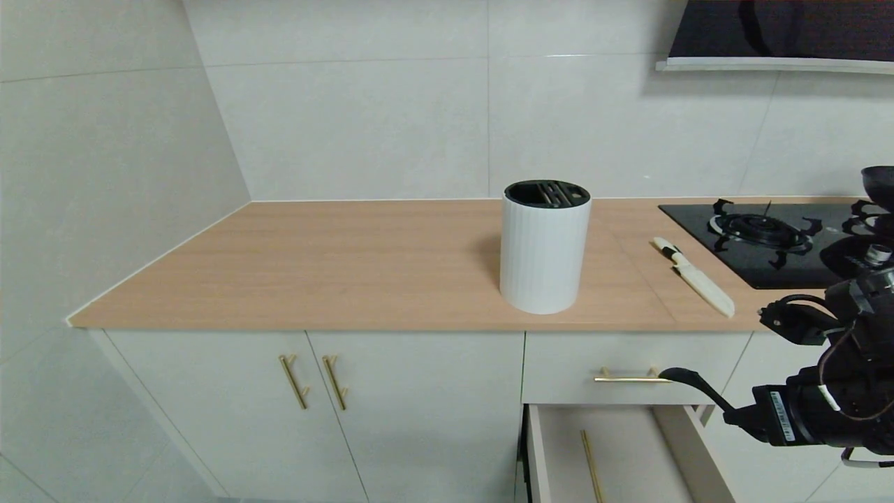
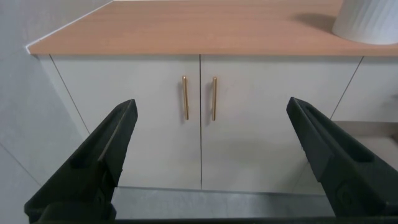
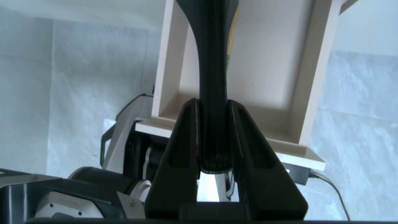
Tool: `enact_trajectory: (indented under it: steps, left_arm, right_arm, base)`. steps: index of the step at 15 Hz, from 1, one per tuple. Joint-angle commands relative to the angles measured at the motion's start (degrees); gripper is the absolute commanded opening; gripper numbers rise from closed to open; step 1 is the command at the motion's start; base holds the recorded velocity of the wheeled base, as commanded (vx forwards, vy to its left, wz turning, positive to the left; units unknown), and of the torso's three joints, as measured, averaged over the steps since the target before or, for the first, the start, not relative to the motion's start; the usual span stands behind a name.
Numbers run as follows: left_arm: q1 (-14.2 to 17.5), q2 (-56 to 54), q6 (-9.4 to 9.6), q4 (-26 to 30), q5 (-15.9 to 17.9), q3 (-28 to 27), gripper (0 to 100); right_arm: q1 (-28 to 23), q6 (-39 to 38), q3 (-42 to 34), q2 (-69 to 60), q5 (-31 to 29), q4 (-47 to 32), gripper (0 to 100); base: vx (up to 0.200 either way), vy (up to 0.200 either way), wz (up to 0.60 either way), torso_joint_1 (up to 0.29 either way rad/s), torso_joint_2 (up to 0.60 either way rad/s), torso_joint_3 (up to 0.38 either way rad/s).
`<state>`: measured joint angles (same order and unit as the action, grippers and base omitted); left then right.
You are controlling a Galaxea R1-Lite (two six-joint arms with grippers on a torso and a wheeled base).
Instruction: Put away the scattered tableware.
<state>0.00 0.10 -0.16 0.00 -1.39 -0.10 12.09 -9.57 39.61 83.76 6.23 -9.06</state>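
A cream-bladed knife lies on the wooden counter to the right of a white ribbed utensil holder with a black slotted top. My right gripper is shut on the slim black handle of a utensil, held over the open drawer below the counter; the utensil's broad, curved black end is in view. A thin gold-coloured piece lies inside the drawer. My left gripper stands open and holds nothing, facing the cabinet doors at the left.
A black gas hob occupies the counter's far right, with a dark pot at its edge. A closed drawer with a gold handle sits above the open one. The counter ends at a tiled wall on the left.
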Motion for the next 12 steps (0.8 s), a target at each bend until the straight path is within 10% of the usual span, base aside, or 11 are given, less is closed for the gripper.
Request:
enact_trajectory:
  steps: [1, 12]
  left_arm:
    - [0.0, 0.0, -0.02, -0.1, 0.0, 0.0, 100]
    - [0.0, 0.0, -0.02, -0.1, 0.0, 0.0, 100]
  right_arm:
    - [0.0, 0.0, 0.0, 1.1, 0.0, 0.0, 0]
    - [0.0, 0.1, -1.8, 3.2, -0.1, 3.6, 0]
  base:
    - [0.000, 0.000, 0.00, -0.198, 0.46, 0.246]
    - [0.000, 0.000, 0.00, -0.204, 0.49, 0.279]
